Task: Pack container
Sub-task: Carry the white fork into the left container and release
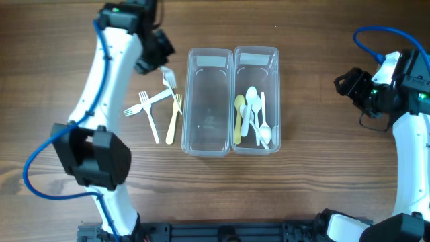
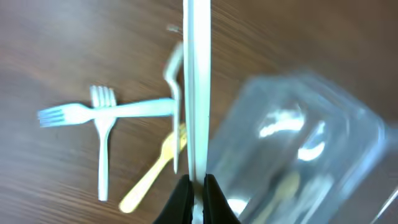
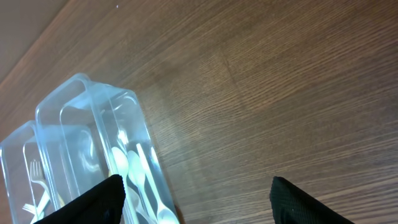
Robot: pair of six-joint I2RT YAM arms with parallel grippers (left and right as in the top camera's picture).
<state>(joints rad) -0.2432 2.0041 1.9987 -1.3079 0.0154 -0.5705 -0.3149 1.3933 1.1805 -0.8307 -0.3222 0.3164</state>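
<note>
My left gripper (image 1: 160,62) is shut on a white plastic fork (image 1: 168,76) and holds it above the table, left of the containers. In the left wrist view the gripper (image 2: 198,194) pinches the fork's handle (image 2: 198,93) edge-on. Two white forks (image 1: 145,105) lie crossed on the table beside a yellow fork (image 1: 173,118); they also show in the left wrist view (image 2: 106,112), with the yellow fork (image 2: 151,176). The left clear container (image 1: 189,101) looks empty. The right clear container (image 1: 276,101) holds several spoons (image 1: 254,111). My right gripper (image 1: 349,84) is open and empty, far right (image 3: 199,199).
The two containers stand side by side at the table's middle, touching. The right wrist view shows the container with spoons (image 3: 134,162) at lower left and bare wood elsewhere. The left arm's base stands at the lower left.
</note>
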